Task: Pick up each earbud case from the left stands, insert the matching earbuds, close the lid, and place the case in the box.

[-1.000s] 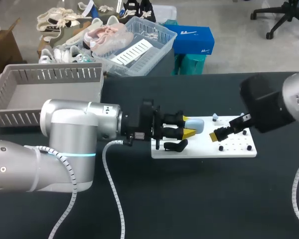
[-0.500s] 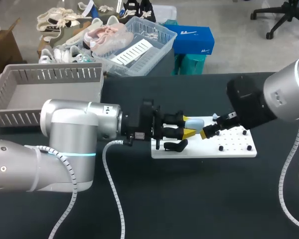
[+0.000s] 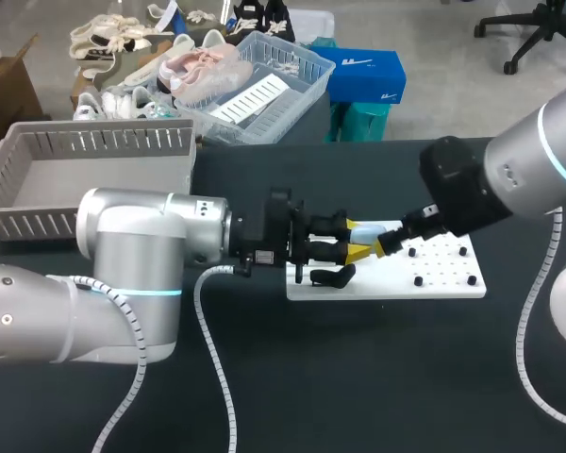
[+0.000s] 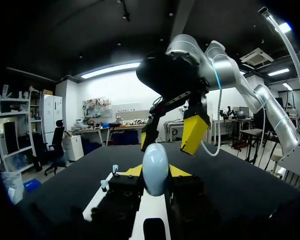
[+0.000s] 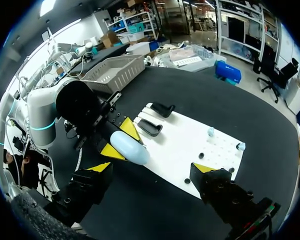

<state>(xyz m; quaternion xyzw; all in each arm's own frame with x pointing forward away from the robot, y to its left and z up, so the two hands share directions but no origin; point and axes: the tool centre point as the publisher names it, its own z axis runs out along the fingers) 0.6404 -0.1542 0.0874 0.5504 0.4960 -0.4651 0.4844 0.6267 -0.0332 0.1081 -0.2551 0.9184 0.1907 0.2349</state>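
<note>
My left gripper [image 3: 357, 243] is shut on a pale blue, pill-shaped earbud case [image 3: 366, 229], holding it over the left end of the white board [image 3: 443, 278]. In the left wrist view the closed case [image 4: 155, 170] stands between the yellow tips. My right gripper [image 3: 387, 243] is open just past the case's free end, its fingers [image 4: 195, 132] spread above it. From the right wrist, the case [image 5: 130, 147] lies ahead of my open right gripper [image 5: 152, 169]. Two small pale earbuds [image 5: 210, 131] [image 5: 241, 146] sit on the board's pegged end. Two black stands [image 5: 162, 109] [image 5: 150, 127] are empty.
A grey slatted basket [image 3: 94, 140] stands at the table's back left. The white board's right part carries several black pegs [image 3: 418, 280]. Black tabletop lies in front of the board.
My right arm has swung left across the board until its open gripper reached the case. The left arm has kept still with the case in its grip.
</note>
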